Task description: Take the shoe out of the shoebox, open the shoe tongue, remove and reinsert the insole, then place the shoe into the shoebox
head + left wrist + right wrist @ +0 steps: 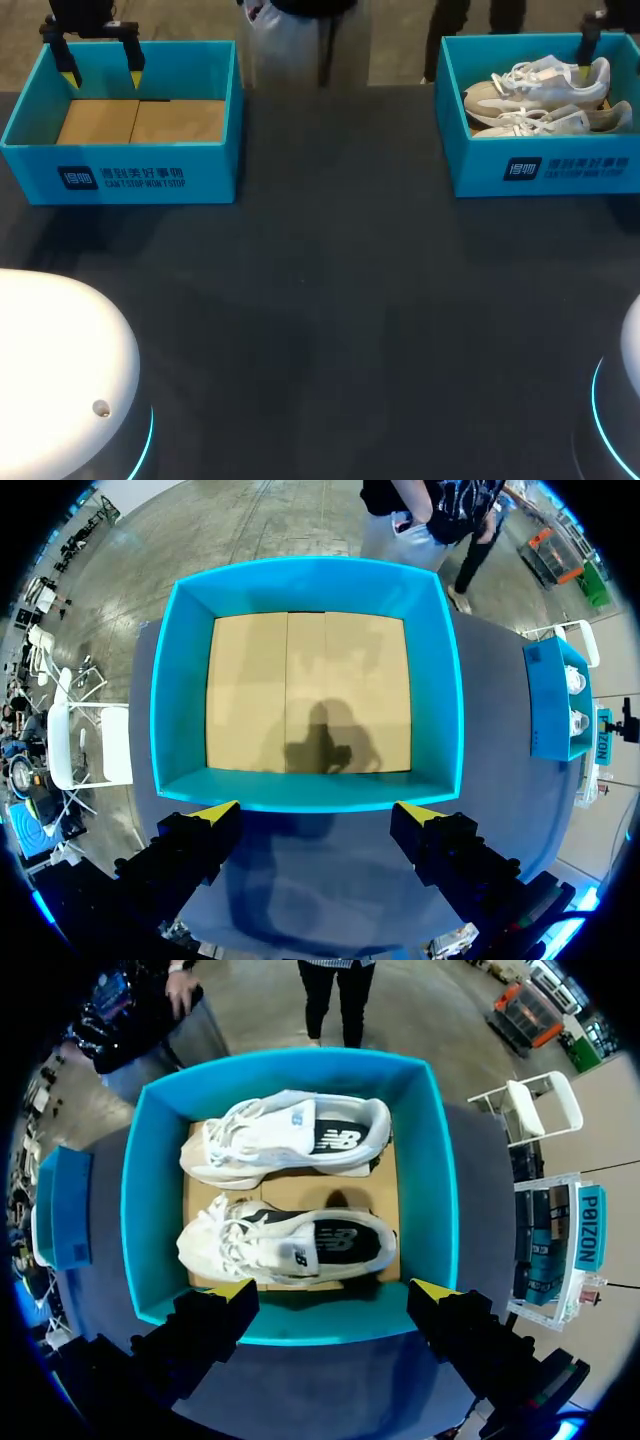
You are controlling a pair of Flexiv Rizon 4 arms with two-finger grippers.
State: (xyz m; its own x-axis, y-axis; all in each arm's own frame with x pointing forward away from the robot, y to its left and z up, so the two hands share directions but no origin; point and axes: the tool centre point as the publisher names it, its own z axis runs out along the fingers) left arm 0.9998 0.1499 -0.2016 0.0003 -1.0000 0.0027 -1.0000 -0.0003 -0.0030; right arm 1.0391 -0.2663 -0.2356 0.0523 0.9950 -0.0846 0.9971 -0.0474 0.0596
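Two white sneakers lie side by side on their soles in the teal shoebox (540, 172) at the back right. One sneaker (290, 1135) is at the far side, the other (290, 1242) nearer the gripper. My right gripper (335, 1295) hangs open above the box's near wall (300, 1325), touching nothing. In the head view only part of the right gripper (588, 55) shows, over the sneakers (540, 85). My left gripper (318, 815) stands open over the near wall of a second teal box (170, 680), with nothing between its fingers. From the head camera the left gripper (100, 68) is at the back left.
The left teal box (120, 175) holds only a brown cardboard floor (140, 120). The dark table (330, 300) stretches between and in front of both boxes. White arm bases (60, 370) stand at the front corners.
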